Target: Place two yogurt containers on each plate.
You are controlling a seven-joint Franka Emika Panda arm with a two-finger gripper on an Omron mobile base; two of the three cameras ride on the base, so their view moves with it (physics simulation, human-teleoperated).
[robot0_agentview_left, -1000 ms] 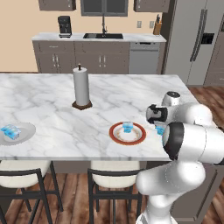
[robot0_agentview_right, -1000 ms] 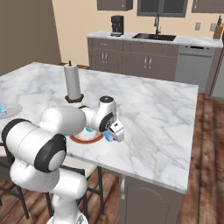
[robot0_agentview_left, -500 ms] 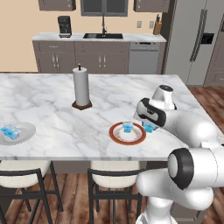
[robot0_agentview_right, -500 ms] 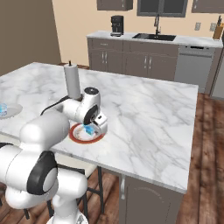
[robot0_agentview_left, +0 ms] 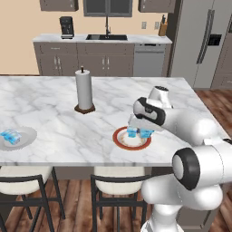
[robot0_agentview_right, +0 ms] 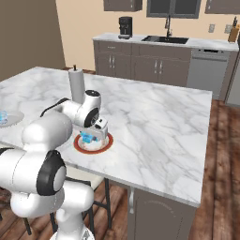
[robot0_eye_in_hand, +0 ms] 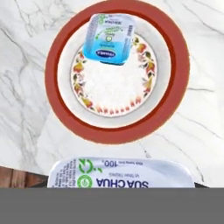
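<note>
The two-finger gripper (robot0_agentview_left: pixel 144 131) held a light-blue and white yogurt cup (robot0_eye_in_hand: pixel 120 174) above the red-rimmed round plate (robot0_eye_in_hand: pixel 175 87), where another cup (robot0_eye_in_hand: pixel 109 38) sat near its edge.

Hand view: the yogurt container (robot0_eye_in_hand: pixel 120 173) in my grip has a lid reading "SUA CHUA" and "100", upside down from here. The second yogurt container (robot0_eye_in_hand: pixel 109 38) on the red-rimmed plate (robot0_eye_in_hand: pixel 175 94) carries print too, too small to read.

Glossy white rounded arm (robot0_agentview_left: pixel 190 124) (dark joint rings, black caps).
</note>
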